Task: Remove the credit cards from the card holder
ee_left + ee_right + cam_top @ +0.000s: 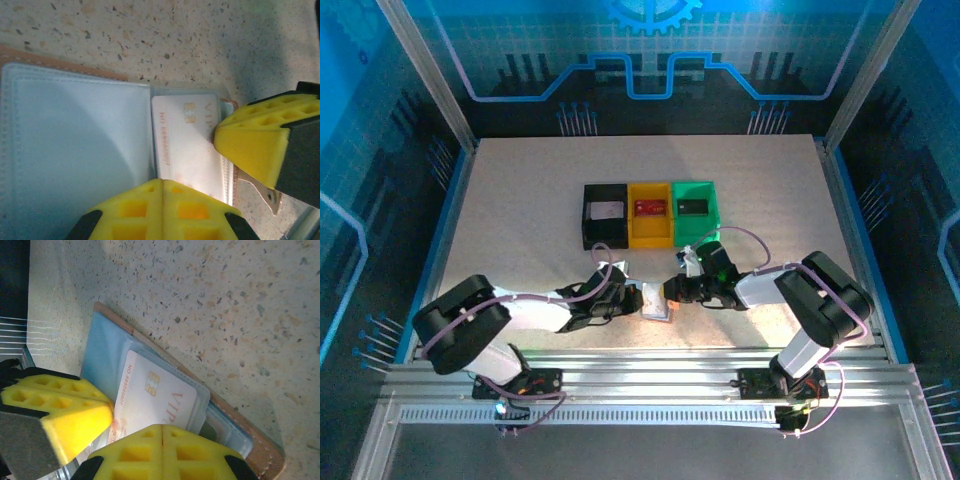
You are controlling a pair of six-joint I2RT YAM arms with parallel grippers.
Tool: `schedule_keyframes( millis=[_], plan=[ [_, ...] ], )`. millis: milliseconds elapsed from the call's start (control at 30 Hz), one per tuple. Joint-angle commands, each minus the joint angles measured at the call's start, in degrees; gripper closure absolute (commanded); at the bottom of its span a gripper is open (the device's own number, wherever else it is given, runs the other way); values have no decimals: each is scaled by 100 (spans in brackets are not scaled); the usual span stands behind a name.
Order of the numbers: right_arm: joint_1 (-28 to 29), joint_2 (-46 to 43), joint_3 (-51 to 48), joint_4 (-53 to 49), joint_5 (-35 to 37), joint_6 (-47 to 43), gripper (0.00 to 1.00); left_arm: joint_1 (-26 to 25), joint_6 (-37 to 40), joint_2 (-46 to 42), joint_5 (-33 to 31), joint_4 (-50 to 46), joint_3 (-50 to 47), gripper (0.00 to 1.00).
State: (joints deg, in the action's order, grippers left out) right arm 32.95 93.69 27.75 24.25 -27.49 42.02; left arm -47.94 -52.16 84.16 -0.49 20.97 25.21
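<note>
The card holder (656, 302) lies open on the table between my two grippers. In the left wrist view its pale blue pockets (75, 150) face up, with a whitish credit card (187, 145) marked VIP in the right-hand pocket. My left gripper (162, 181) is shut, its tips resting at the holder's fold beside that card. My right gripper (162, 427) is also shut, tips down on the same card (155, 395), which sticks partly out of its pocket. Each wrist view shows the other arm's yellow fingers (265, 140) close by.
Three bins stand in a row behind the holder: black (590, 228) with a whitish card, yellow (651, 232) with a red card, green (710, 215) with a black card. Both arms (520, 312) reach inward low over the table's near middle.
</note>
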Motion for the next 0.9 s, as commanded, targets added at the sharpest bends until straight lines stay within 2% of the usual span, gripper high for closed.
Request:
schedule_keyframes(
  millis=[0, 333, 367, 433, 533, 867],
  plan=[
    [73, 194, -172, -1041, 319, -156, 100, -49, 19, -312, -135, 162, -132, 100],
    [74, 98, -171, -1042, 250, -160, 100, -40, 12, -399, -161, -4, -179, 100],
    [78, 97, -157, -1058, 260, -168, 100, -43, 3, -356, -161, -25, -154, 99],
    [73, 104, -162, -1054, 248, -181, 100, -47, 0, -230, -106, -137, -33, 90],
    [88, 147, -177, -996, 227, -159, 100, -52, -26, -53, -4, -212, 127, 84],
    [145, 224, -221, -913, 149, -153, 100, -49, 23, 217, -164, -917, 693, 76]
  ],
)
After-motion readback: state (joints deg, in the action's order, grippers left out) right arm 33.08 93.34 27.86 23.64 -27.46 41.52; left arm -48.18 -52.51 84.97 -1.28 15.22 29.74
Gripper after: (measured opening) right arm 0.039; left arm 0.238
